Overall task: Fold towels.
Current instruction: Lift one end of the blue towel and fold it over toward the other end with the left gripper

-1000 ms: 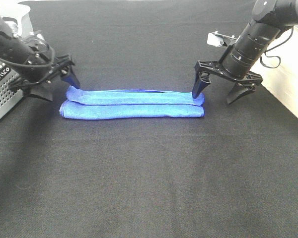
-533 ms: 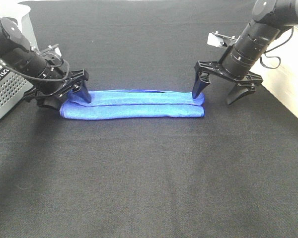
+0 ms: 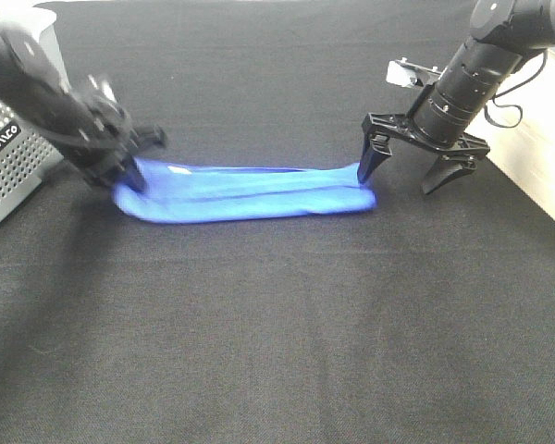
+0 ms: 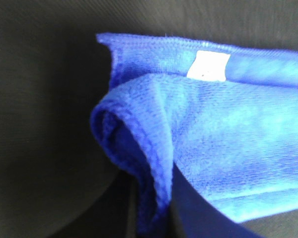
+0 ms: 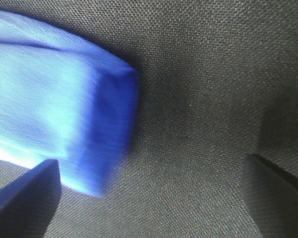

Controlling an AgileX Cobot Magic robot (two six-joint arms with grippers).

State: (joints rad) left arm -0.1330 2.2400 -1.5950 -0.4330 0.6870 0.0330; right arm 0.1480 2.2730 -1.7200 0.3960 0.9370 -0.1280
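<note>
The blue towel [image 3: 250,192] lies as a long folded strip across the black tabletop. My left gripper [image 3: 129,171] is shut on its left end, and the cloth there is bunched and blurred by motion. In the left wrist view the towel [image 4: 213,139] fills the middle and right of the frame, puckered into a pinch, with its white tag [image 4: 207,65] showing. My right gripper [image 3: 396,183] stands open at the right end, with one fingertip [image 3: 363,176] at the towel's corner and the other past the end. The right wrist view shows that towel end [image 5: 64,99] between the spread fingers [image 5: 20,198].
A perforated metal box [image 3: 5,162] stands at the left edge, just behind my left arm. A pale surface [image 3: 548,171] borders the black cloth on the right. Open black cloth [image 3: 277,333] stretches in front of the towel.
My left gripper moved in onto the towel's left end and shut on it. The strip has skewed and its right end has slid slightly. The right arm stayed still.
</note>
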